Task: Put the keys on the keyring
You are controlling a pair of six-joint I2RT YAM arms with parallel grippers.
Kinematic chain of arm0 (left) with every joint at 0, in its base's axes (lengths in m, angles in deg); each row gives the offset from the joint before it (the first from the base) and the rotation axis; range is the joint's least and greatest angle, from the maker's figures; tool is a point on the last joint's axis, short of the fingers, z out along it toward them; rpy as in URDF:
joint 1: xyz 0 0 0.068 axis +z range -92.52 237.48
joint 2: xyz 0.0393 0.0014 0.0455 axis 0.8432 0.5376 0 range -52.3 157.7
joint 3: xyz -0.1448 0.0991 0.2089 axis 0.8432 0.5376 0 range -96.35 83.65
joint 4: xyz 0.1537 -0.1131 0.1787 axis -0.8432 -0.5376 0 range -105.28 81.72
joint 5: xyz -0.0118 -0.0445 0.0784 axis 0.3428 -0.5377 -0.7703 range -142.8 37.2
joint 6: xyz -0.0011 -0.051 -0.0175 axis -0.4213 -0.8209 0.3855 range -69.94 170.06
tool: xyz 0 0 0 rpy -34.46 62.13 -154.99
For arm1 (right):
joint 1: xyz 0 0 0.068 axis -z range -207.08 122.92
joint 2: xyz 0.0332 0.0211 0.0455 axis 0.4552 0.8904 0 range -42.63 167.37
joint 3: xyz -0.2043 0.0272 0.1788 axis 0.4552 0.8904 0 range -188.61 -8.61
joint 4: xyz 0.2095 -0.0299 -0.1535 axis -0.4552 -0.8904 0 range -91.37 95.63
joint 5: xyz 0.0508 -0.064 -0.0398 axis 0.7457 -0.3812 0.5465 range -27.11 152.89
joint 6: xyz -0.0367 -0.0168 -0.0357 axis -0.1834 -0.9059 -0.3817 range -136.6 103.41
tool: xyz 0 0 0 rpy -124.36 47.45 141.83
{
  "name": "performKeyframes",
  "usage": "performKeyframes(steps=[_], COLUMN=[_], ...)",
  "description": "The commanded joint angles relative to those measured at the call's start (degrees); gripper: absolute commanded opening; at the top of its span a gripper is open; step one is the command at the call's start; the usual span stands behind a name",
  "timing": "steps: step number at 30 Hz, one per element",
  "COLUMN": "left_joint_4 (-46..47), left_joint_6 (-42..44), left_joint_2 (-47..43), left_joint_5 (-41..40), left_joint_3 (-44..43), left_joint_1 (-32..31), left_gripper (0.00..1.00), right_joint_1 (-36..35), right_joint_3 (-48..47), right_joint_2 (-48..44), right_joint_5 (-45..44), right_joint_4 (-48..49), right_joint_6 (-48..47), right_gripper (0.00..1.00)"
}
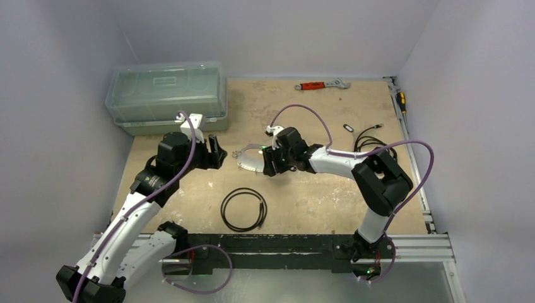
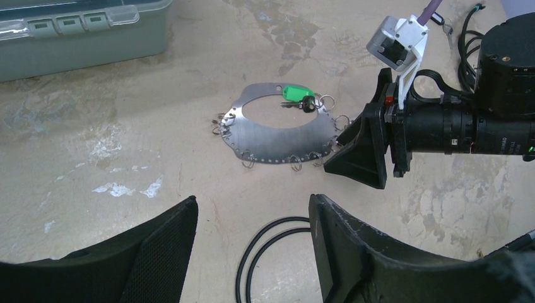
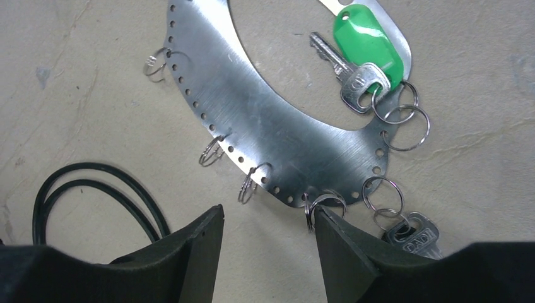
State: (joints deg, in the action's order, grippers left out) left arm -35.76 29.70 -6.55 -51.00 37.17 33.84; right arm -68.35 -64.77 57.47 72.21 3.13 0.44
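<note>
1. The keyring (image 3: 284, 126), a flat silvery steel plate bent as a loop with holes along its edge, lies mid-table. A round black cable coil (image 1: 244, 209) lies at its 6 o'clock.
2. In the right wrist view, one silvery key (image 3: 344, 69) with a bright green plastic tag (image 3: 369, 41) seems hung on split rings at 2 o'clock of the plate. A second silvery key (image 3: 413, 237) hangs on a ring chain at 5 o'clock.
3. Several small split rings (image 3: 211, 151) carry nothing, so we judge the task partly done.
4. The right gripper (image 3: 268, 221) hovers at the plate's lower edge, its claw moderately apart and empty.
5. The left gripper (image 2: 252, 208), at 9 o'clock in the top view, is wide and empty.
</note>
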Motion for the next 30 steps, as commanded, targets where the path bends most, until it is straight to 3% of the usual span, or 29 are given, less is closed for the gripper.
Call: performKeyframes(steps=[1,13,20,30], left_joint_4=[1.6,1.5,1.5,1.4], left_joint_6=[0.7,0.7,0.8,0.7], left_joint_2=[0.0,0.0,-0.1,-0.4], left_joint_5=[0.8,0.7,0.8,0.8], left_joint_3=[0.0,0.0,-0.1,0.0], left_joint_1=[0.3,0.3,0.3,0.3], left_gripper=[0.64,0.64,0.64,0.64], right_joint_1=[-1.4,-3.1,-3.0,-2.7], right_joint_3=[-1.5,-2.8,0.8,4.1], right_joint_2=[-2.5,-1.3,-7.1,-9.2], right_joint_5=[2.9,0.3,-5.1,-10.0], right_joint_4=[1.1,-1.0,-1.6,-0.5], right_joint_6=[-0.8,-2.5,-4.5,-2.3], right_gripper=[0.58,0.6,0.62,0.53])
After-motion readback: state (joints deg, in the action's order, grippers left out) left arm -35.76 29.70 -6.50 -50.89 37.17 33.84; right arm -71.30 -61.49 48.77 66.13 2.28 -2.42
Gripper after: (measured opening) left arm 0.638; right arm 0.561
